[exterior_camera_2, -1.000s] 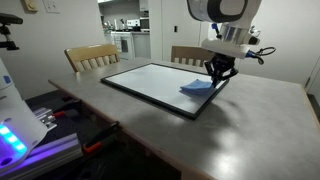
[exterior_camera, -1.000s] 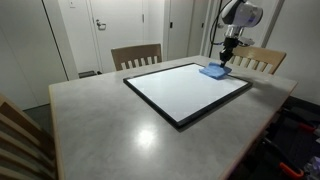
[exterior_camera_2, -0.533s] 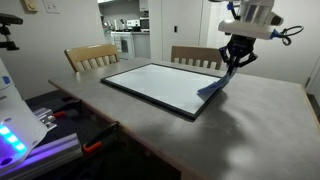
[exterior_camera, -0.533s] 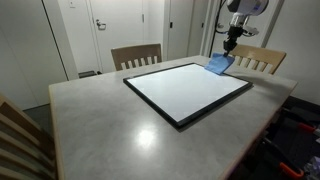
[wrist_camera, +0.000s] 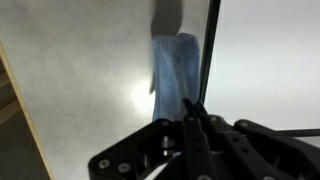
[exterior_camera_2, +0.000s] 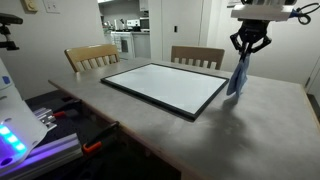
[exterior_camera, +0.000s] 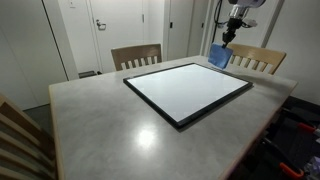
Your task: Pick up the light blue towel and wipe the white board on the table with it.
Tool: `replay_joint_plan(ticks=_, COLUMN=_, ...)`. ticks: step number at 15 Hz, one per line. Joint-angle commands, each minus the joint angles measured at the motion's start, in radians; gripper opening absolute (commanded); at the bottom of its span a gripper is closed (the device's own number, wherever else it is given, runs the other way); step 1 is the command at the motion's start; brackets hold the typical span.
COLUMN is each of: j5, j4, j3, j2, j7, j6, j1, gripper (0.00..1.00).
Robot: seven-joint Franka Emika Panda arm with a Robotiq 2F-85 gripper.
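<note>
My gripper (exterior_camera_2: 246, 50) is shut on the top of the light blue towel (exterior_camera_2: 238, 77), which hangs straight down in the air above the table beside the white board's corner. The towel also shows in an exterior view (exterior_camera: 219, 55) and in the wrist view (wrist_camera: 174, 72), where it hangs below my closed fingers (wrist_camera: 196, 115). The white board (exterior_camera: 188, 88) with a black frame lies flat in the middle of the grey table (exterior_camera: 100, 125); it also shows in an exterior view (exterior_camera_2: 165, 86) and at the right of the wrist view (wrist_camera: 268, 60).
Wooden chairs stand at the table's far side (exterior_camera: 136, 55) (exterior_camera: 258, 58) (exterior_camera_2: 196, 56) (exterior_camera_2: 91, 57). Another chair back (exterior_camera: 18, 140) is at the near corner. A lit device (exterior_camera_2: 15, 120) stands beside the table. The table edge (wrist_camera: 20, 105) shows in the wrist view.
My gripper has risen from the board's corner with the towel. The towel has left the board surface and now hangs free in the air.
</note>
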Motion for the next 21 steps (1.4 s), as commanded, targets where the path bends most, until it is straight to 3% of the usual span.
replay_joint_plan(ticks=1, j5=-0.036, j4=0.145, j3=-0.003, j2=0.058, j7=-0.037, j6=-0.058, j1=-0.001, gripper=0.01)
replay_joint_plan(ticks=8, j5=0.015, j4=0.279, j3=0.059, j2=0.199, j7=-0.102, j6=-0.126, j1=-0.015, gripper=0.01)
replay_joint_plan(ticks=13, j5=0.043, j4=0.305, j3=0.114, j2=0.274, j7=-0.095, j6=-0.174, j1=-0.009, gripper=0.01)
replay_joint_plan(ticks=21, j5=0.107, j4=0.297, j3=0.179, j2=0.289, j7=-0.086, j6=-0.228, j1=-0.008, gripper=0.01)
